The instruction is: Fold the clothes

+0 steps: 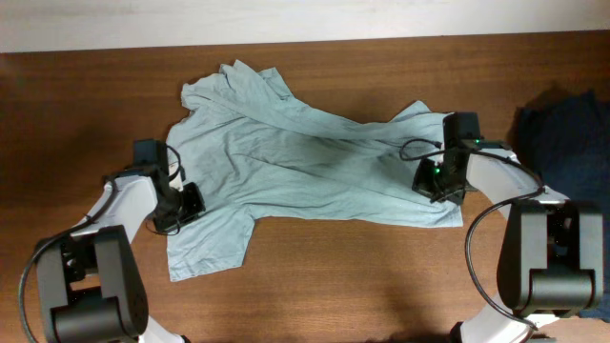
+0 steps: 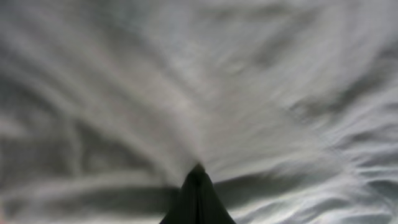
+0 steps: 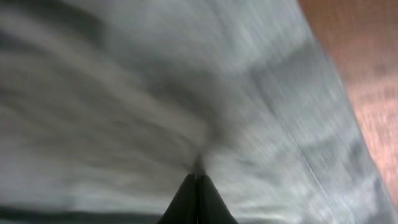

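Note:
The pale grey-blue T-shirt [image 1: 305, 162] lies spread and wrinkled across the middle of the wooden table, stretched between my two grippers. My left gripper [image 1: 188, 202] sits on its left side and is shut on the T-shirt fabric; in the left wrist view the closed fingers [image 2: 198, 171] pinch the cloth [image 2: 186, 81], with folds radiating from the tip. My right gripper [image 1: 437, 179] sits on the shirt's right edge, shut on the fabric; the right wrist view shows its closed fingers [image 3: 198, 175] pinching the cloth [image 3: 155, 81].
A dark navy garment [image 1: 564, 133] lies at the table's right edge, beside my right arm. Bare wooden table [image 1: 362, 276] shows in front of the shirt and in the right wrist view [image 3: 367, 56]. A pale wall strip runs along the far edge.

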Controlling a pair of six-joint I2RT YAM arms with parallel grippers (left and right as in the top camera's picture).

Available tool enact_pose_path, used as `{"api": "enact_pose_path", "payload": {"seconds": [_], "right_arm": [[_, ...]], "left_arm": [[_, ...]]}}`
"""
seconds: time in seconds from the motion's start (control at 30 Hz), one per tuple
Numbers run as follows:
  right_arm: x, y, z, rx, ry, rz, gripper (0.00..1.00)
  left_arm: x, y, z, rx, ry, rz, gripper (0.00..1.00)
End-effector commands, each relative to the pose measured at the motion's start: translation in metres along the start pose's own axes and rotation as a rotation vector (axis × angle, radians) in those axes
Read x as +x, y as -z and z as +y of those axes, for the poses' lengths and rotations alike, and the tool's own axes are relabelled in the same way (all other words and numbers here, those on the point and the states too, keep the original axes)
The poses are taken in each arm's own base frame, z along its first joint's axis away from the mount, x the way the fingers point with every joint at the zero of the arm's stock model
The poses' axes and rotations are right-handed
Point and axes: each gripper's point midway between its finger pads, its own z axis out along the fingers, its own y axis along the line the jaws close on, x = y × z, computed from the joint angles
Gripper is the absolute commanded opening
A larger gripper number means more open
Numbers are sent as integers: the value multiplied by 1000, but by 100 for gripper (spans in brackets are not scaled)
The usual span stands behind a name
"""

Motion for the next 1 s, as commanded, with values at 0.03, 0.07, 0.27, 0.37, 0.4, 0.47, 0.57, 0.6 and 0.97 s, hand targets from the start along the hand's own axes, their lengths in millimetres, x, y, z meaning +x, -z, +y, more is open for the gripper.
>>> {"api": "enact_pose_path", "payload": {"seconds": [0.03,0.07,0.27,0.37,0.4,0.47,0.57,0.6,0.97], "right_arm": [[19,-9,-32,150,-127,36,4],[23,-8,-40,193,-147,46,4],[45,-1,-59,301,-185,115,4],[55,4,-67,346,-186,151,4],[59,5,-69,357,-186,166,4],[66,7,-71,371,-185,194,4],[72,12,-74,386,-200,215,4],[72,13,-73,383,-199,211,4],[-1,84,8,-38,138,-167,11]], "left_arm": [[29,-12,34,-73,127,131,0],[34,-10,40,-78,148,151,1],[53,-1,64,-88,234,240,0],[61,4,71,-86,244,272,1],[63,7,73,-84,242,280,0],[66,13,75,-82,248,282,1],[65,26,74,-79,241,248,0],[62,33,73,-75,228,220,1],[-4,115,28,55,-64,-297,0]]}}
